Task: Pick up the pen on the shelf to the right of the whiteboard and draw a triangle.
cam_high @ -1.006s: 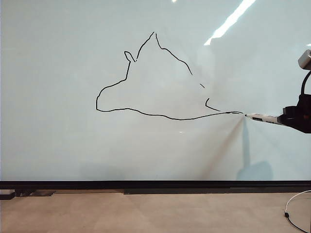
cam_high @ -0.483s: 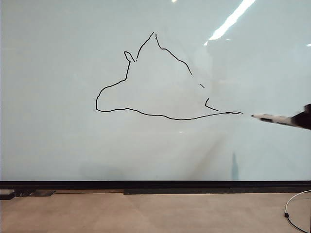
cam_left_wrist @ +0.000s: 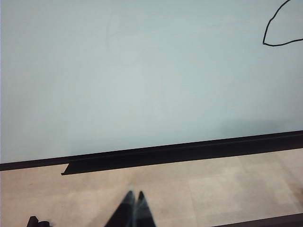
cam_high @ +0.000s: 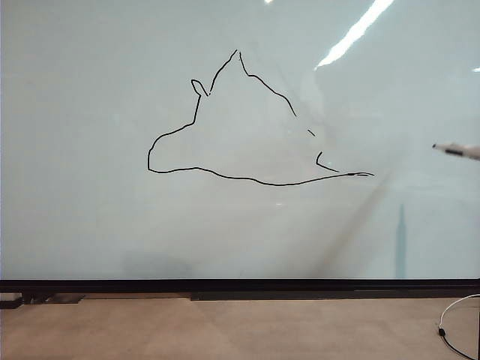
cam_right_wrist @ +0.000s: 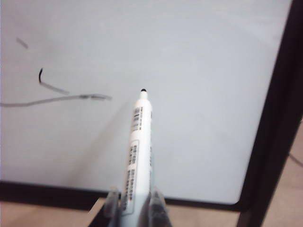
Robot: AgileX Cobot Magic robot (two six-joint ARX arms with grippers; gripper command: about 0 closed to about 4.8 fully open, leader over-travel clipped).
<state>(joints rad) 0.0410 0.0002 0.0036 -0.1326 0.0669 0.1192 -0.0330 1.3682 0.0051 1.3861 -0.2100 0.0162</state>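
Near the whiteboard's (cam_high: 112, 210) right edge, the right claw (cam_right_wrist: 135, 201) is gripping the pen (cam_right_wrist: 136, 151), its black tip pointing at the board, clear of the surface and apart from the triangle (cam_high: 240, 120). Low by the floor, the left claw (cam_left_wrist: 132, 208) is sitting closed, holding nothing.

frontal exterior, two low wrist views, all facing the whiteboard (cam_high: 90, 150)

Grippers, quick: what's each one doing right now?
Left gripper: shut, holding nothing, low over the floor in front of the whiteboard.
Right gripper: shut on the pen, tip off the board.
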